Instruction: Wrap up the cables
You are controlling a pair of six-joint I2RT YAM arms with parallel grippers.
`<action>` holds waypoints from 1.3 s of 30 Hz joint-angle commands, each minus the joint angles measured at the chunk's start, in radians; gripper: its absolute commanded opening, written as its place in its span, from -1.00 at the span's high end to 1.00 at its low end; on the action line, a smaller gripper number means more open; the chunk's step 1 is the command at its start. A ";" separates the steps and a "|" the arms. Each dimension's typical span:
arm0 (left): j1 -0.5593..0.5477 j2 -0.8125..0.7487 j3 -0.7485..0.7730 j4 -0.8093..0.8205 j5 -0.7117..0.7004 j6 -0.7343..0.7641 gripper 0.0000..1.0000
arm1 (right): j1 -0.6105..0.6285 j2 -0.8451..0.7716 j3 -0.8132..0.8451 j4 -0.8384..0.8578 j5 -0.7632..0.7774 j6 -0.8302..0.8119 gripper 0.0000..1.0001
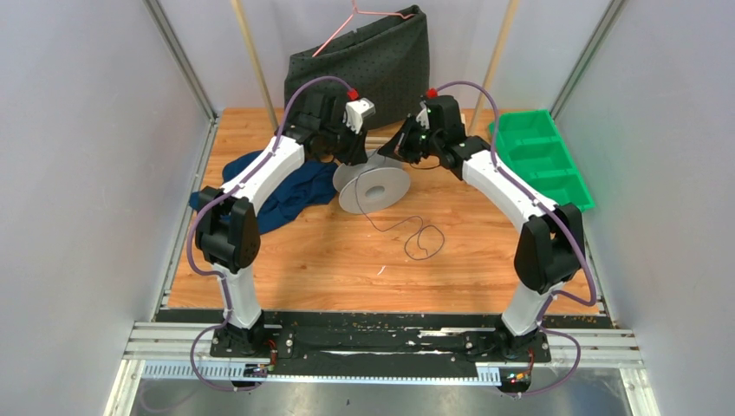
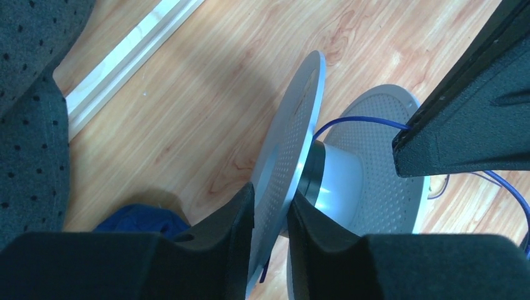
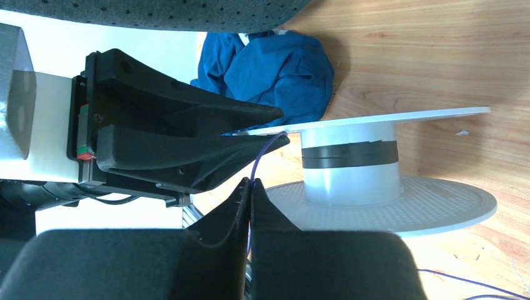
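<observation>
The grey-white spool (image 1: 373, 186) stands tilted on the wooden table. My left gripper (image 1: 348, 163) is closing on the spool's upper flange (image 2: 294, 137), one finger on each side (image 2: 270, 201). The thin dark cable (image 1: 423, 238) lies in loose loops in front of the spool. It runs up to my right gripper (image 1: 395, 149), which is shut on it (image 3: 250, 183) beside the hub. A band of black tape sits on the hub. The cable looks blue in the left wrist view (image 2: 356, 120).
A blue cloth (image 1: 277, 186) lies left of the spool. A dark dotted bag (image 1: 364, 65) with a pink hanger (image 1: 364, 16) stands at the back. A green bin (image 1: 544, 156) is at the right. Grey walls close in both sides.
</observation>
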 commanded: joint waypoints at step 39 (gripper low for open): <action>-0.038 -0.361 0.194 -0.227 -0.347 -0.443 1.00 | 0.196 -0.664 -0.745 0.283 0.032 -1.064 -0.31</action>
